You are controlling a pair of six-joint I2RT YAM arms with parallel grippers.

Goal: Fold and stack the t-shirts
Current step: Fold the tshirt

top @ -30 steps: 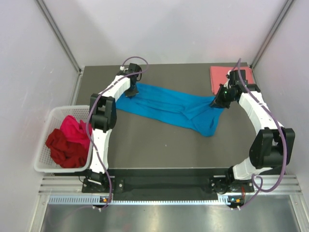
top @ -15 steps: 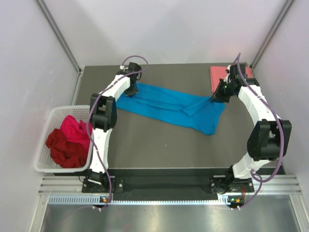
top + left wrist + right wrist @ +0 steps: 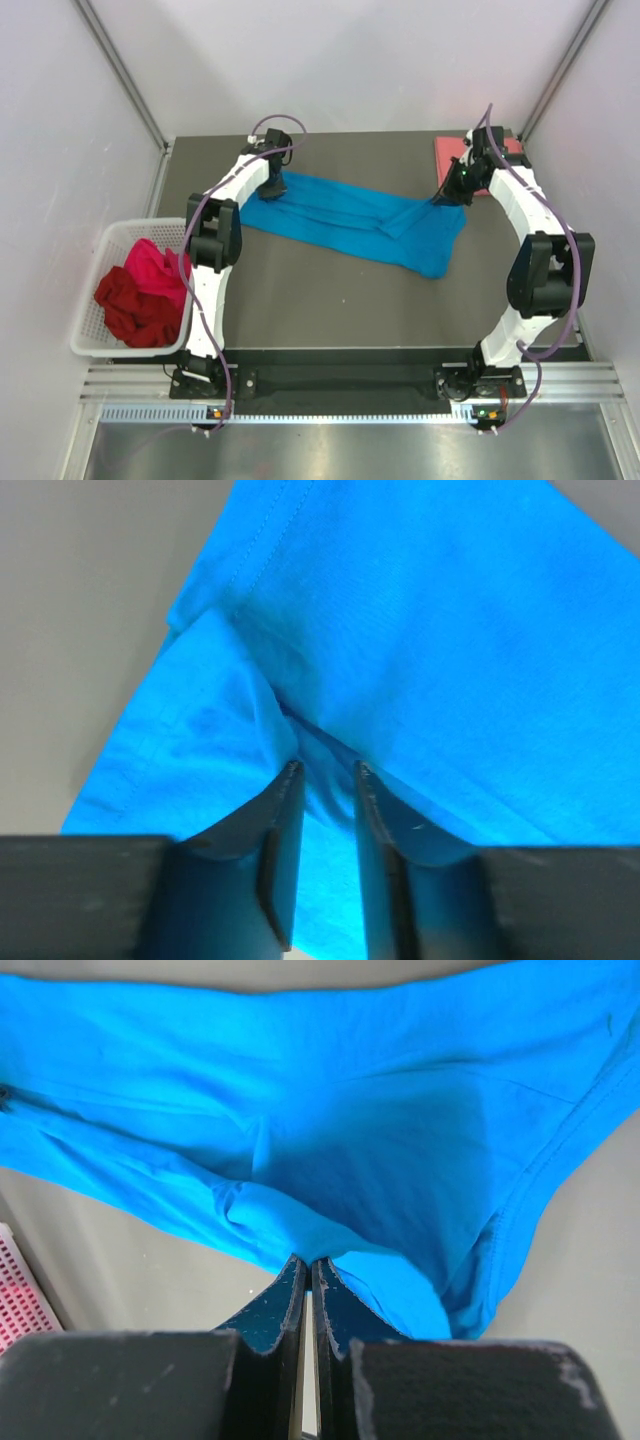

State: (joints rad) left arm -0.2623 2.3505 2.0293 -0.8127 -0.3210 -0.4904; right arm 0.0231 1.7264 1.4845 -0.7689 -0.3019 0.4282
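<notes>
A: Blue t-shirt [image 3: 350, 222], soft and light and floppy. Lying long across the dark table [image 3: 330, 300], from 10 o'clock over to 2 o'clock. Where to grab?

B: Best at the edges, by a hem or a corner. Pinch in the middle and get a saggy lump. No fear of breaking, only of bunching up or slipping out.

A: And the fingers?

B: Left gripper [image 3: 322, 780] at the 10 o'clock end, tips a little apart, with a ridge of blue cloth between them. Probably let go, or nearly. Right gripper [image 3: 307, 1265] at the 2 o'clock end, squeezed tight on a blue fold.

A: Anything different from a moment back?

B: Yes. Shut before on the left, parted now. On the right, gone further toward 1 o'clock, tugging that end along, closer to the flat pink t-shirt [image 3: 452, 160]. Same spot as before for the 10 o'clock end.

A: And further out?

B: Red t-shirt [image 3: 135, 310] and magenta t-shirt [image 3: 155, 265], heaped in the white basket [image 3: 85, 335], off the table at 8 o'clock.
</notes>
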